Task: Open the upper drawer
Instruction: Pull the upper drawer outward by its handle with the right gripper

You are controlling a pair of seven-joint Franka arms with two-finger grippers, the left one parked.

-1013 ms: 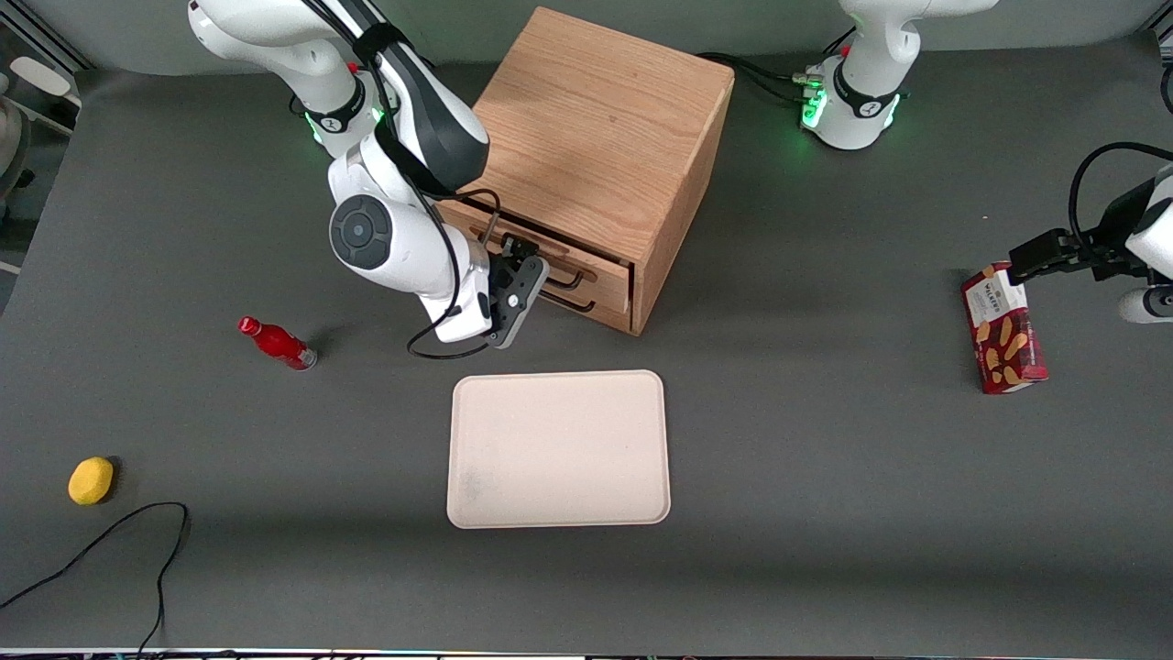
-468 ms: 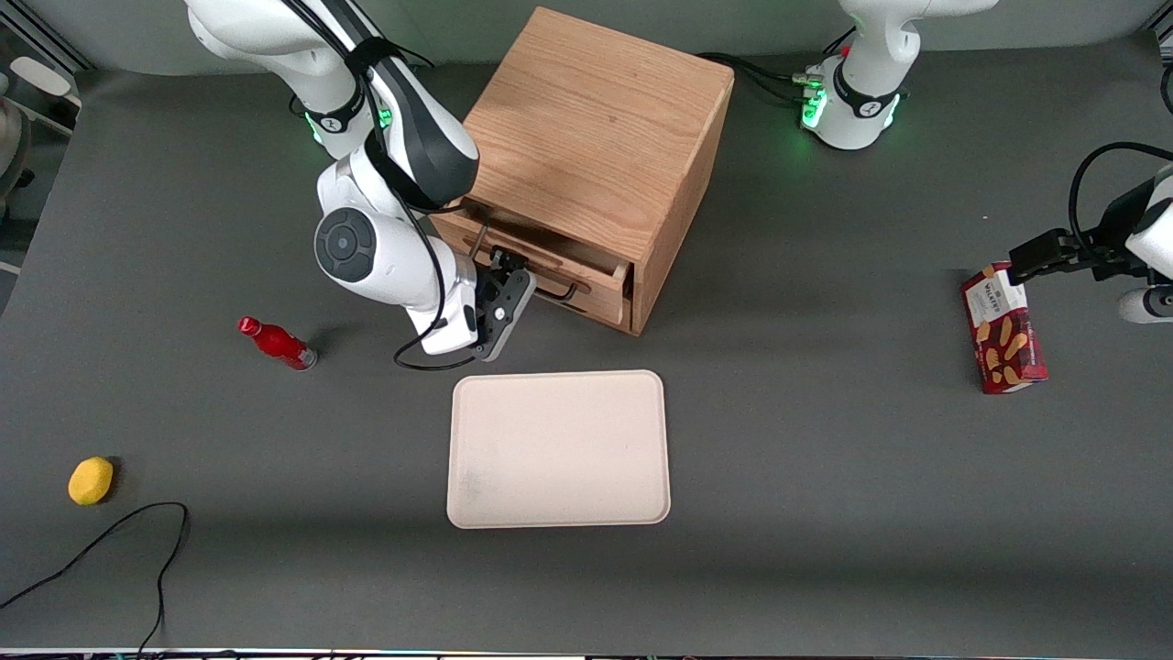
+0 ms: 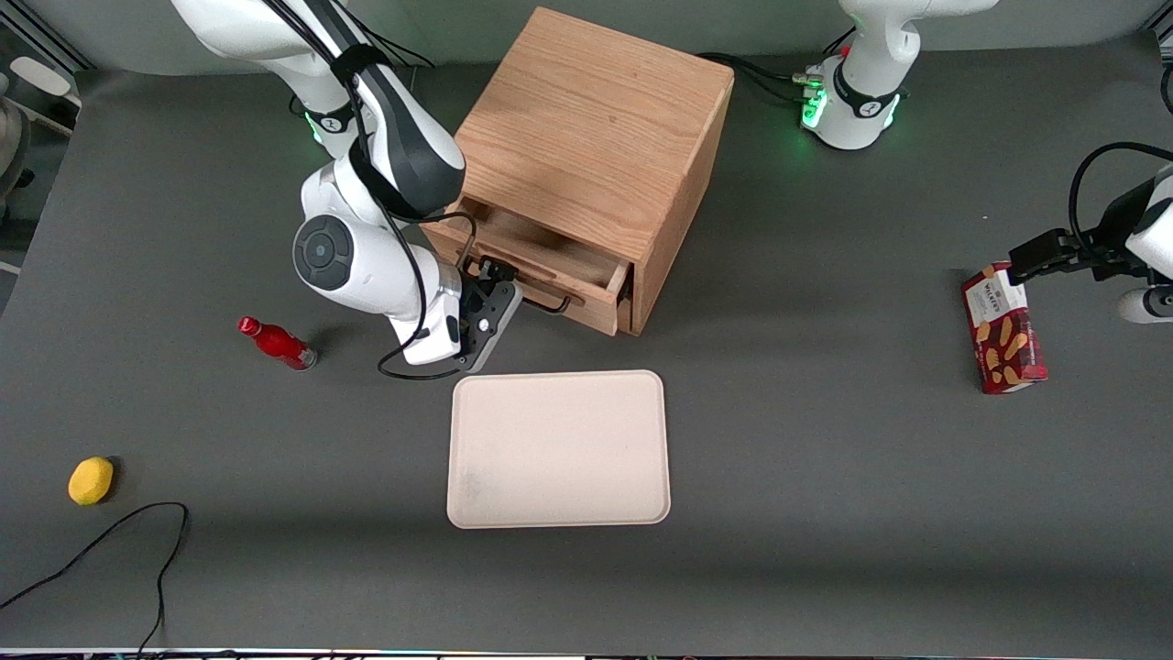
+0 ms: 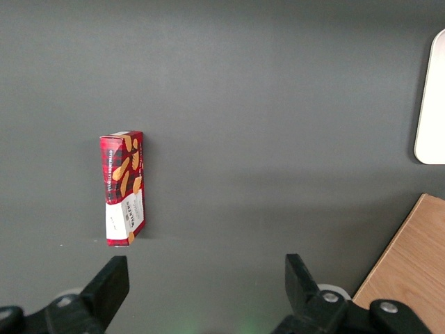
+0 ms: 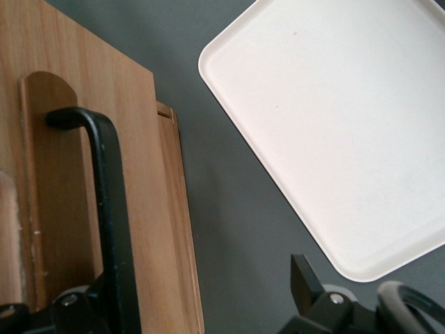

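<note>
The light-oak cube cabinet [image 3: 596, 119] stands near the middle of the table. Its upper drawer [image 3: 541, 246] is pulled partly out toward the front camera, and its inside shows. The thin black bar handle [image 3: 550, 302] runs along the drawer front. My right gripper [image 3: 488, 280] is at the end of that handle nearer the working arm. In the right wrist view the drawer front [image 5: 149, 209] and the handle [image 5: 108, 195] are close up. My gripper [image 5: 201, 289] is open, with one finger [image 5: 97, 299] against the bar and the other [image 5: 304, 277] well apart over the table. The lower drawer is mostly hidden under the upper one.
A cream tray [image 3: 559, 449] lies just nearer the camera than the drawer; it also shows in the right wrist view [image 5: 334, 125]. A red bottle [image 3: 275, 342], a yellow fruit [image 3: 91, 480] and a black cable [image 3: 110, 541] lie toward the working arm's end. A red biscuit box [image 3: 1002, 328] lies toward the parked arm's end.
The upper drawer has slid out of the cabinet toward the front camera. My right gripper and arm have moved with the handle, away from the cabinet.
</note>
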